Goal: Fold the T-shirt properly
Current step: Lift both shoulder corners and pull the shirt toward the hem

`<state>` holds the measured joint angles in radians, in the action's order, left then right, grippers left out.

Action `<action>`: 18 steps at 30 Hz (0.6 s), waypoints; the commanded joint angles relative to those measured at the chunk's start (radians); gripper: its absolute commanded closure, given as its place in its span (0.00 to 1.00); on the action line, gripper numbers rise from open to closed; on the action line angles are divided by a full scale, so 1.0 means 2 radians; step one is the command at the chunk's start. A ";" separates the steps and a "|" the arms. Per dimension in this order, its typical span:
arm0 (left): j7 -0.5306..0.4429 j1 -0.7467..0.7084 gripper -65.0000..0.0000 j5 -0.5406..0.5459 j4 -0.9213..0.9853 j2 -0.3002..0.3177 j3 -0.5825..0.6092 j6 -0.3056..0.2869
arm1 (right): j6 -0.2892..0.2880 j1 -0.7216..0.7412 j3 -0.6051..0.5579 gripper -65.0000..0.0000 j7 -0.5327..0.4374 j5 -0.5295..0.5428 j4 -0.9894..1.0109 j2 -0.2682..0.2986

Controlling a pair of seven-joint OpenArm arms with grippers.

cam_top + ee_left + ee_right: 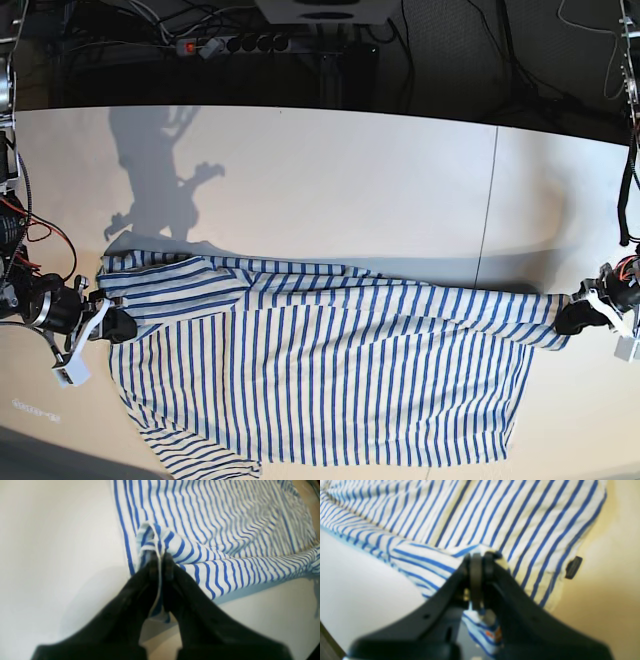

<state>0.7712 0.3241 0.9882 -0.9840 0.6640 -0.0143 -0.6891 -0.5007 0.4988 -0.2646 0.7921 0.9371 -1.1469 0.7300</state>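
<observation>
The T-shirt (320,385), white with thin blue stripes, lies stretched across the white table (330,190) in the base view. My left gripper (560,318) at the right side is shut on a bunched fold of the T-shirt (225,530), pinching its edge between the fingertips (160,557). My right gripper (122,325) at the left side is shut on the T-shirt (495,517) at a folded edge, seen close in the right wrist view (480,562). A small dark tag (573,567) sticks out from the shirt's edge. The stretch between the two grippers is slack.
The table's front edge runs just below the shirt's lower hem (330,465). A seam line (490,200) crosses the table at the right. Cables and a power strip (230,44) lie behind the table's back edge.
</observation>
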 commanded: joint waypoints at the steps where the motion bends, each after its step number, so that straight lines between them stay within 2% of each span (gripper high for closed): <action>1: -0.022 0.014 1.00 0.003 -0.006 0.012 -0.005 -0.004 | -0.036 0.015 0.005 1.00 -0.010 0.000 -0.001 0.008; 7: -0.047 0.014 1.00 -0.025 -0.006 0.012 -0.005 -0.004 | -0.036 0.015 0.005 1.00 -0.044 -0.041 0.023 -0.003; 11: -0.065 0.015 1.00 -0.028 -0.006 0.011 -0.005 -0.004 | -0.036 0.021 0.004 1.00 -0.045 -0.069 0.029 -0.015; 18: -0.087 0.050 1.00 -0.076 0.012 -0.003 0.016 -0.004 | -0.036 0.022 0.004 1.00 -0.055 -0.090 0.029 -0.023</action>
<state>0.6239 0.3969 0.8261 -0.9497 0.6422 0.0235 -0.6884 -0.5007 0.5106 -0.2646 0.7033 0.7502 -1.0775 0.6647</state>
